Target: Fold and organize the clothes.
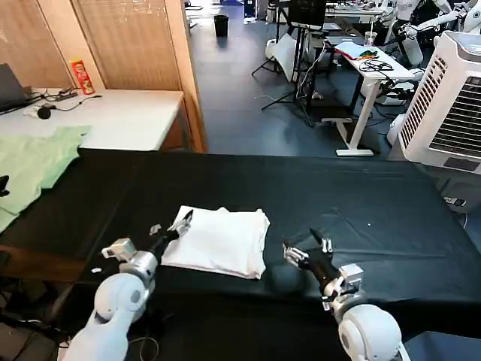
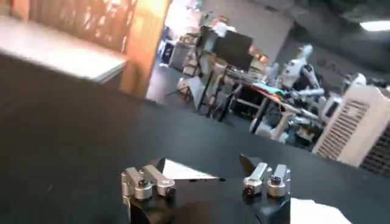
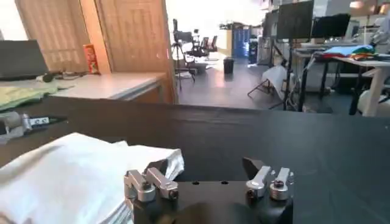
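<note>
Nearest the robot, both arms reach forward over the near edge of a black table (image 1: 376, 218). The left gripper (image 1: 183, 222) sits at the far-left corner of the shirt (image 1: 222, 239), its fingers spread, with a corner of white cloth lying between or just under them; whether they actually grip it is hard to make out. In the left wrist view the same fingers (image 2: 146, 181) stand apart, and the white patch between them is too partial to read as held. The right gripper (image 1: 314, 242) rests just right of the shirt, apart from it, its fingers (image 3: 268, 178) open with nothing between them.

The shirt lies folded into a rough rectangle at the near middle of the table, plain white side up; any print is hidden. In the right wrist view its layered edge (image 3: 91, 170) is cut off by the frame.

Farther left, a pale green garment (image 1: 34, 162) drapes over the table's left end, partly cut off. Behind it a white desk (image 1: 120, 113) carries a red can (image 1: 81, 75), cables and a laptop (image 1: 11, 86) cropped by the frame. A wooden partition (image 1: 131, 41) stands beyond. To the far right a white fan unit (image 1: 451, 98) stands on the floor, with a cluttered white desk (image 1: 368, 64) and stands behind it.
</note>
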Tool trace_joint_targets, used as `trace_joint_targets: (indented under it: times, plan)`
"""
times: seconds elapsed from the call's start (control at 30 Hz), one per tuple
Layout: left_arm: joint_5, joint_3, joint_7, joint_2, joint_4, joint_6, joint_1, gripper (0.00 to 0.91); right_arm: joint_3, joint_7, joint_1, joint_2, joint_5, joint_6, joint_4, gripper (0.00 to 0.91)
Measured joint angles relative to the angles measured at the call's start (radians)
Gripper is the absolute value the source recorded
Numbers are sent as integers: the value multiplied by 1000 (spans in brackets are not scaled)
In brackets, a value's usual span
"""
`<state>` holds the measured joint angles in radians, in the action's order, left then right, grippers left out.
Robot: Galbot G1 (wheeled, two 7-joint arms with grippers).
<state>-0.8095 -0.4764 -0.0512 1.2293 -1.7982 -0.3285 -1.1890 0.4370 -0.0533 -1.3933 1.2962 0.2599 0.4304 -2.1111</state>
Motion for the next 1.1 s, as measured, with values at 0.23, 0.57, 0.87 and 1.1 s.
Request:
trace_joint_targets:
  times: [0.23,0.57,0.87,1.1]
  plan:
    - [-83,-22,-1,5,10,-4,-30,829,2,1,-1,1,0,0,-2,878]
    - [-186,-38,-25,23,30,-24,-52,68,4,1,-6,5,0,-1,-10,878]
    - [-242,-62,-47,23,17,-42,-49,0,4,2,-7,11,-3,-2,-10,878]
    - [-17,-94,-86,-22,-29,-66,-29,0,23,7,-19,6,-7,-2,-15,878]
